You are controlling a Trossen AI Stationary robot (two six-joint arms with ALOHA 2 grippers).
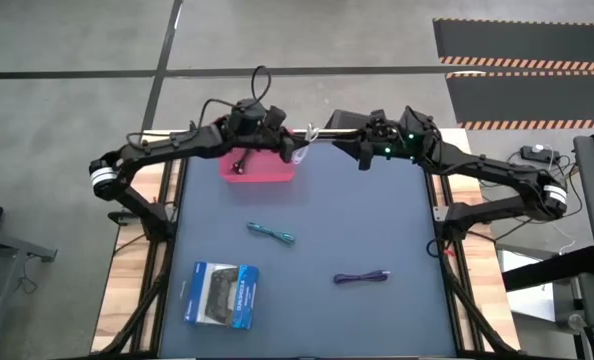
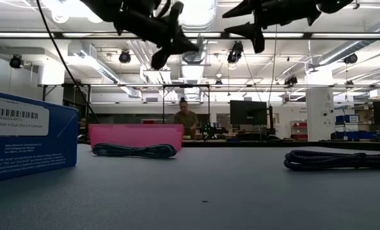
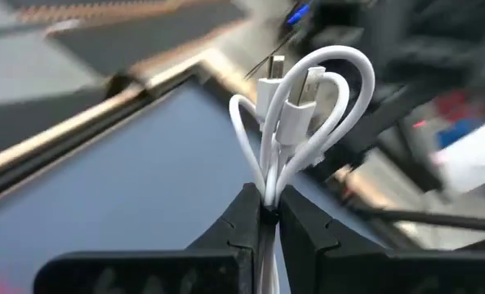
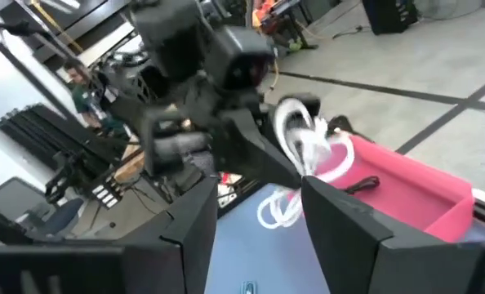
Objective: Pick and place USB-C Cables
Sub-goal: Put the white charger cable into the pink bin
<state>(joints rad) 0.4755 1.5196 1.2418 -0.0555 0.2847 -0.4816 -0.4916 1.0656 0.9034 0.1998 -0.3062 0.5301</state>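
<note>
My left gripper (image 1: 299,150) is shut on the white USB-C cable (image 3: 301,106), held in the air by the right end of the pink tray (image 1: 261,172). A black cable (image 1: 242,160) lies in the tray. My right gripper (image 1: 362,152) hovers open just right of the white cable, its fingers (image 4: 189,220) apart and touching nothing. The teal cable (image 1: 271,233) lies at mid table and the dark purple cable (image 1: 362,278) lies nearer the front right. My left gripper pinches the white cable's bundled strands (image 3: 269,192) between its two fingertips. The loops and both plugs (image 3: 295,94) stick out past the fingers. A further loop (image 4: 279,208) hangs below the gripper. The bundle is lifted clear of tray and table.
A blue-and-white controller box (image 1: 222,293) lies at the front left of the blue-grey mat (image 1: 377,220). Wooden table edges run along both sides. In the low view, a person sits far behind the table.
</note>
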